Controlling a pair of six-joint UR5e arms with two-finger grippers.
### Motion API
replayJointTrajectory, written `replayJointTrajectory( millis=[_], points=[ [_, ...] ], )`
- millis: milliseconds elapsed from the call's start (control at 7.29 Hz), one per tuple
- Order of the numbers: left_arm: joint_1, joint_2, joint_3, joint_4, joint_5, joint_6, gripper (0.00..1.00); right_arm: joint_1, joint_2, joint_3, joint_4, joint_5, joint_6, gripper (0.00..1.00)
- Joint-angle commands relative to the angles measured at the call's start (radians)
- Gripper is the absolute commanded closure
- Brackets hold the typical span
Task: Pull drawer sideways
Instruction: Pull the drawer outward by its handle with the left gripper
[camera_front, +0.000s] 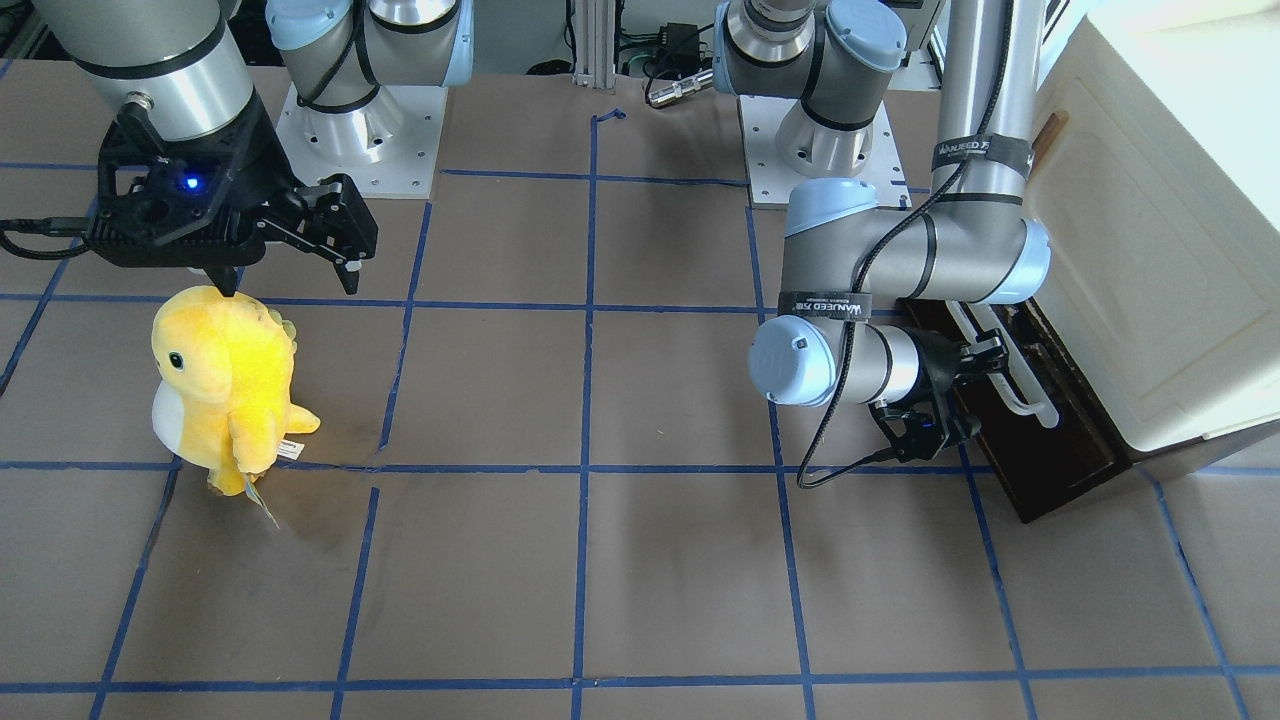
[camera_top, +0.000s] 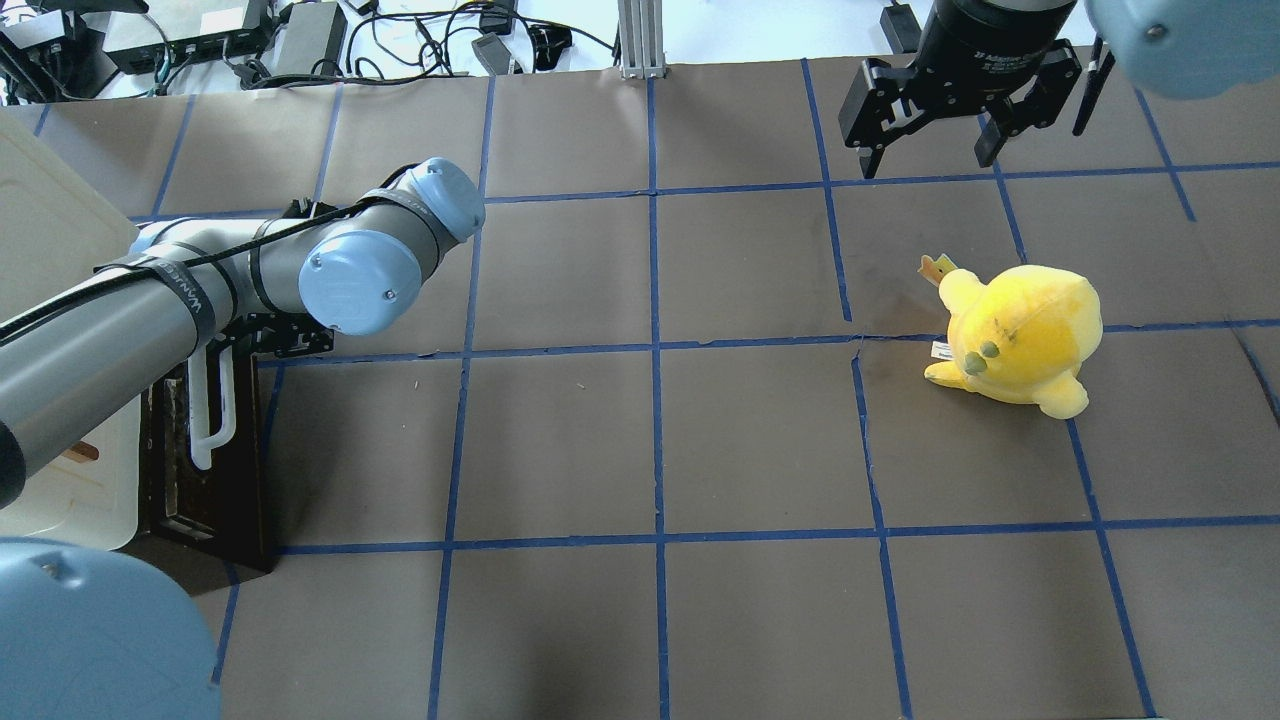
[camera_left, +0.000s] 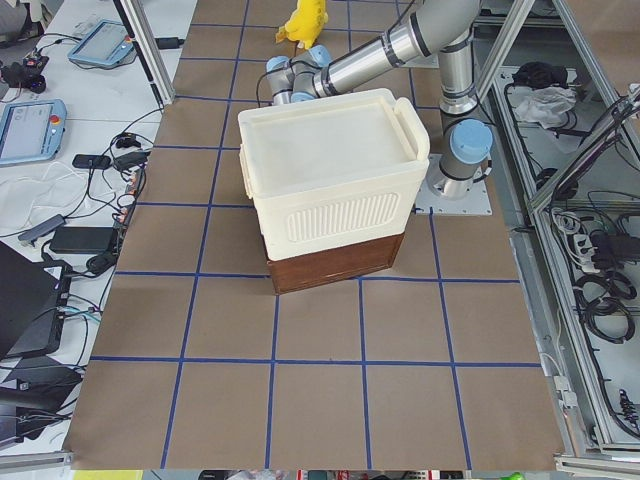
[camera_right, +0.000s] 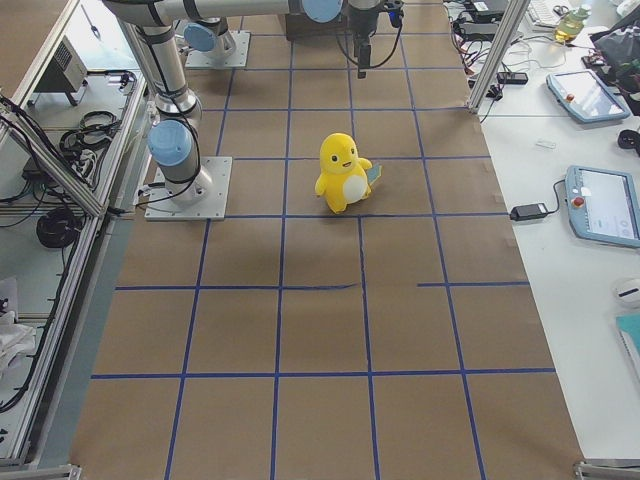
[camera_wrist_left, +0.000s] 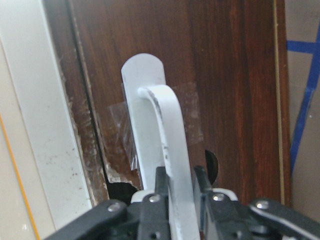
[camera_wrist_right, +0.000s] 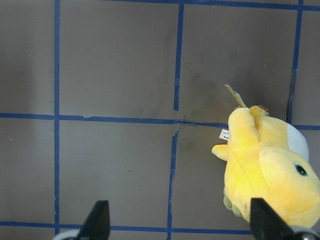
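While the left hand (camera_wrist_left: 180, 192) grips the white handle (camera_wrist_left: 167, 125), draw the drawer (camera_wrist_left: 230, 85) squarely outward; hold the released right hand (camera_top: 927, 152) clear.

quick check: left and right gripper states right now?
Left gripper: shut on the drawer's white handle.
Right gripper: open, holding nothing.

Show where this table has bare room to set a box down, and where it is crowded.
Widest bare stretch: the middle of the table, between the drawer and the yellow plush toy. Crowded: at the drawer, where the left gripper grips the handle, and around the toy, near the right gripper.
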Motion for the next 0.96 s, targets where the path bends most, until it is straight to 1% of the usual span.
replayJointTrajectory(
  millis=[0,275,549,824],
  points=[
    [-0.012,-0.001,0.008,0.001,-0.007,0.004,0.78,0.0,0.0,0.0,0.0,0.0,0.0,0.0],
    [-0.014,-0.003,0.008,0.001,-0.008,0.004,0.78,0.0,0.0,0.0,0.0,0.0,0.0,0.0],
    [-0.058,-0.003,0.01,0.013,-0.051,0.004,0.78,0.0,0.0,0.0,0.0,0.0,0.0,0.0],
    [-0.068,-0.006,0.025,0.013,-0.056,0.004,0.78,0.0,0.0,0.0,0.0,0.0,0.0,0.0]
  ],
)
